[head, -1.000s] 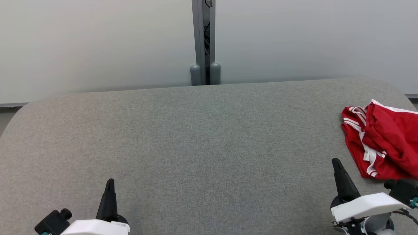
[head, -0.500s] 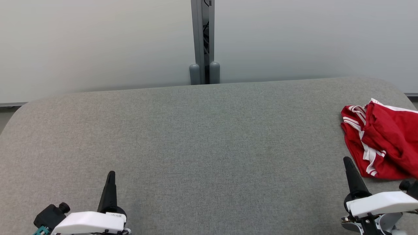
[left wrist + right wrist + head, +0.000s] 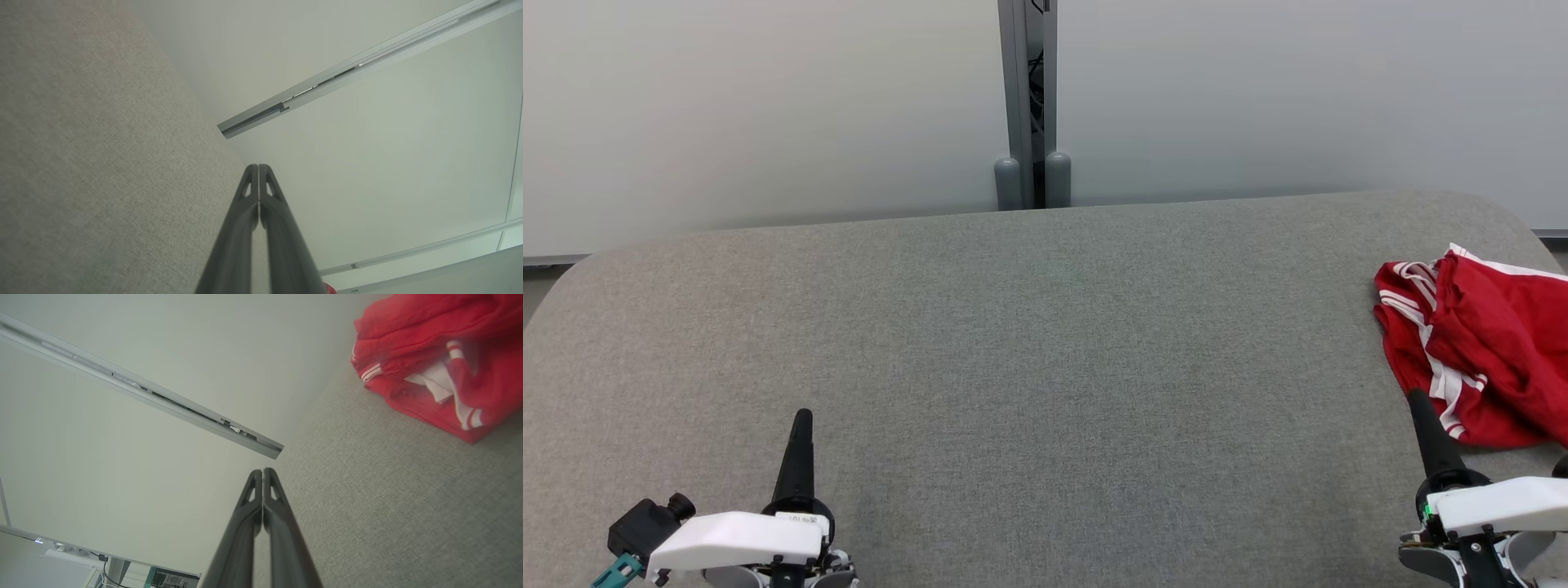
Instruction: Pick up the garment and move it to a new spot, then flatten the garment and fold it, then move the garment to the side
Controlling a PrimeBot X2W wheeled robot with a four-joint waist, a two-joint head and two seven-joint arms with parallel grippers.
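The garment is a crumpled red piece with white stripes, lying at the far right of the grey table; in the right wrist view the garment sits at the upper right. My right gripper is shut with nothing in it, its tip just at the garment's near left edge. In the right wrist view the right gripper has both fingers pressed together. My left gripper is shut and holds nothing, low at the table's front left; the left gripper shows its fingers touching.
A pale wall with a grey vertical post stands behind the table's far edge. The table's rounded right corner lies just beyond the garment. Wide bare grey surface spreads between the two grippers.
My right gripper has slid right and toward the garment's near edge. The left gripper has crept slightly forward. The garment lies as before.
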